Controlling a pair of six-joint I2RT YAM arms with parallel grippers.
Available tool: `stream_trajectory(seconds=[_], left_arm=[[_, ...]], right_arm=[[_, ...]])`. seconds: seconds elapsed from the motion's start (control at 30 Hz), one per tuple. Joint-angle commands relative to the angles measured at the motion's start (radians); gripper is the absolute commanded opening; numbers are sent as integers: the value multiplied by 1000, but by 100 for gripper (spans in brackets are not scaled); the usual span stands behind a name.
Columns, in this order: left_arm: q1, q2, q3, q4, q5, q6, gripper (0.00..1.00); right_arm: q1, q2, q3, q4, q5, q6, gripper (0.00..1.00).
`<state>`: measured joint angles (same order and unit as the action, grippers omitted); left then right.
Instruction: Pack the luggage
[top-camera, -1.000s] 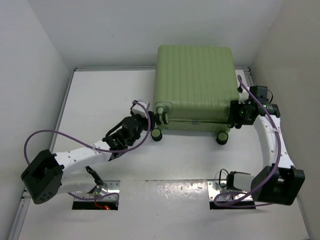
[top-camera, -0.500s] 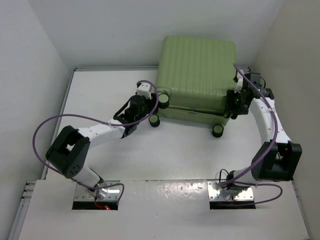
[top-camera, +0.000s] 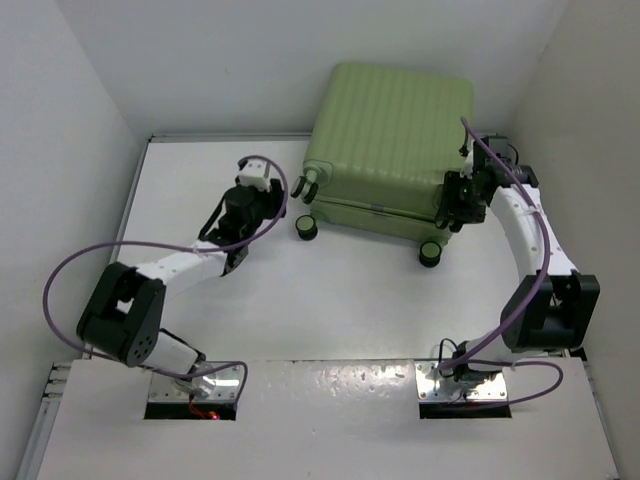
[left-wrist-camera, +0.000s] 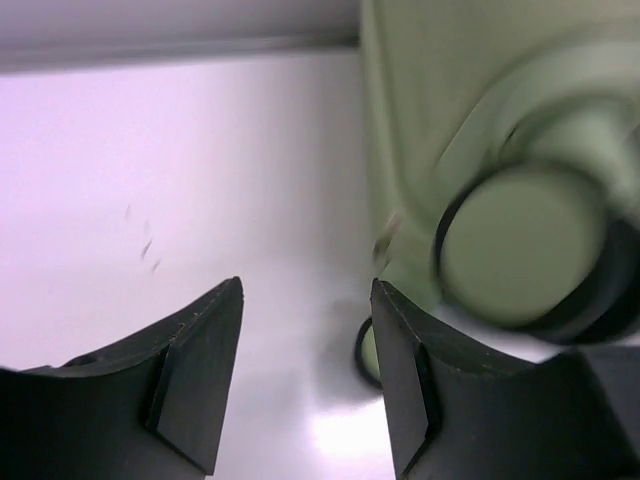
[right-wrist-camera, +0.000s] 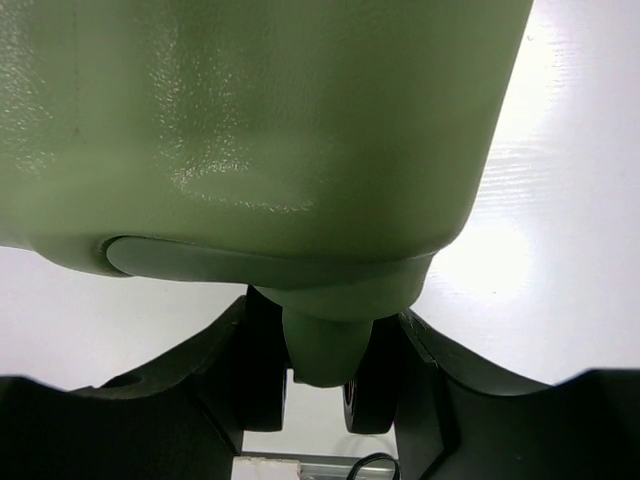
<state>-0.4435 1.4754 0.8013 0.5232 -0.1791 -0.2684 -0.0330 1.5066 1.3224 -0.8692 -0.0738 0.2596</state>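
Top-down view first: the luggage (top-camera: 390, 140) is shut, ribbed shell up, parked at the far right of the counter (top-camera: 330, 300) right by the back wall, with two black wheels (top-camera: 305, 228) poking out along its near edge. The left gripper (top-camera: 265, 195) sits just off the luggage's near-left corner, close but not touching as far as that view shows. The right gripper (top-camera: 450, 208) is tucked right in at the near-right corner. In the left wrist cam the left gripper (left-wrist-camera: 305, 300) is clearly released: the fingers are spread with only bare counter (left-wrist-camera: 200, 180) between them, and the green shell (left-wrist-camera: 430, 80) and a blurry wheel (left-wrist-camera: 520, 250) sit off to the right. On the right wrist cam the right gripper (right-wrist-camera: 322, 335) is grasping the luggage (right-wrist-camera: 250, 120) by its corner caster, one finger hugging each side of the twin black wheels (right-wrist-camera: 265, 395) and the green stem running down the middle. White counter (right-wrist-camera: 560, 200) shows off to the right.
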Motion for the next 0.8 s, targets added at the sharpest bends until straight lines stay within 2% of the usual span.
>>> stream_trajectory(seconds=[0.0, 0.1, 0.2, 0.5, 0.57, 0.7, 0.77], left_arm=[[25, -55, -114, 84, 79, 46, 59], [11, -41, -194, 187, 99, 81, 59], [2, 20, -194, 231, 125, 81, 58], [43, 207, -80, 346, 321, 32, 51], [57, 246, -68, 368, 363, 23, 56], [103, 290, -44, 419, 484, 1, 75], [118, 302, -44, 457, 539, 1, 76]], right_arm=[[62, -26, 28, 119, -165, -16, 0], [61, -26, 28, 121, -169, -11, 0], [59, -13, 26, 116, -170, -11, 0], [62, -43, -3, 108, -130, -43, 0], [53, -46, -3, 102, -129, -43, 0], [35, -49, -9, 93, -129, -57, 0], [38, -52, -11, 90, -127, -63, 0]])
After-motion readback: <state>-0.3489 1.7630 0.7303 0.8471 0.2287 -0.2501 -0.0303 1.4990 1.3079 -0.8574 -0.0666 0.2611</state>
